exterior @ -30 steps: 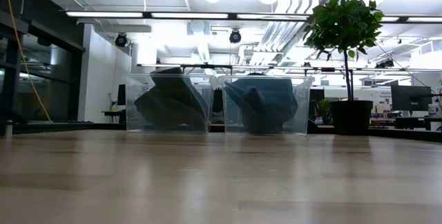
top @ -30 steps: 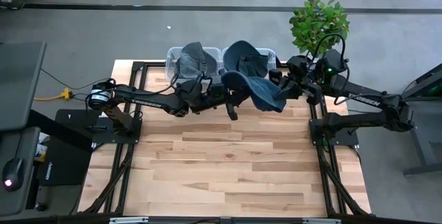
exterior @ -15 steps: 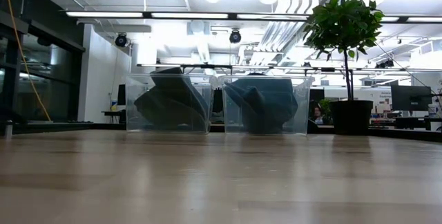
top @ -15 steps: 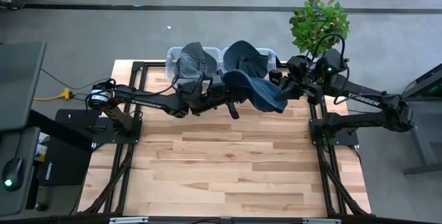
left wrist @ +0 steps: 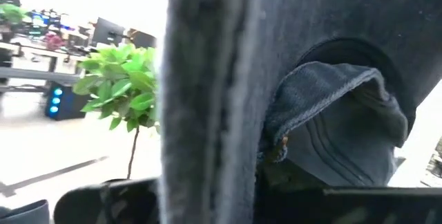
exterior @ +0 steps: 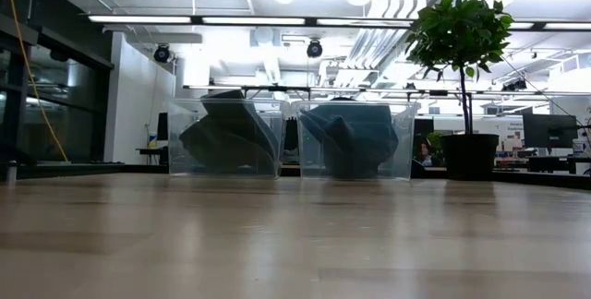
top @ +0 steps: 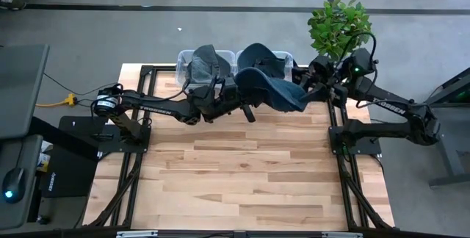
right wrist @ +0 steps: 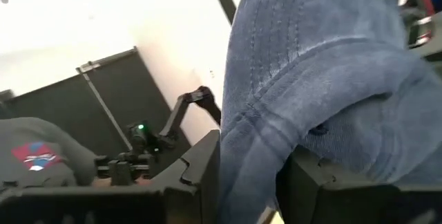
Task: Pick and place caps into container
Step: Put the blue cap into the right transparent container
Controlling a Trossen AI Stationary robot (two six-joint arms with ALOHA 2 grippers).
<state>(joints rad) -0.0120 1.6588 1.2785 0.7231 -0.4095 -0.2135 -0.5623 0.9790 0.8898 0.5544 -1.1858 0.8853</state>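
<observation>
Dark cap (top: 270, 91) carried nearer right container (top: 288, 59) (left end effector gripping, right one letting go).

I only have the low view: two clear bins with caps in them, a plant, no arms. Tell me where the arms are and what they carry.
Observer: Both arms are up at the far edge of the table. From above, a dark blue cap hangs stretched between the left gripper and the right gripper.
Operator: Say whether each one really grips it.
Observer: The right wrist view shows denim cloth between the right gripper's fingers, which are opening to let go. The left wrist view shows cloth running down just in front of the camera.
Operator: Give me the cap's place against the bins.
Observer: From above it overlaps the near rim of the right bin, which already holds a blue cap. The left bin holds a greyer cap.
</observation>
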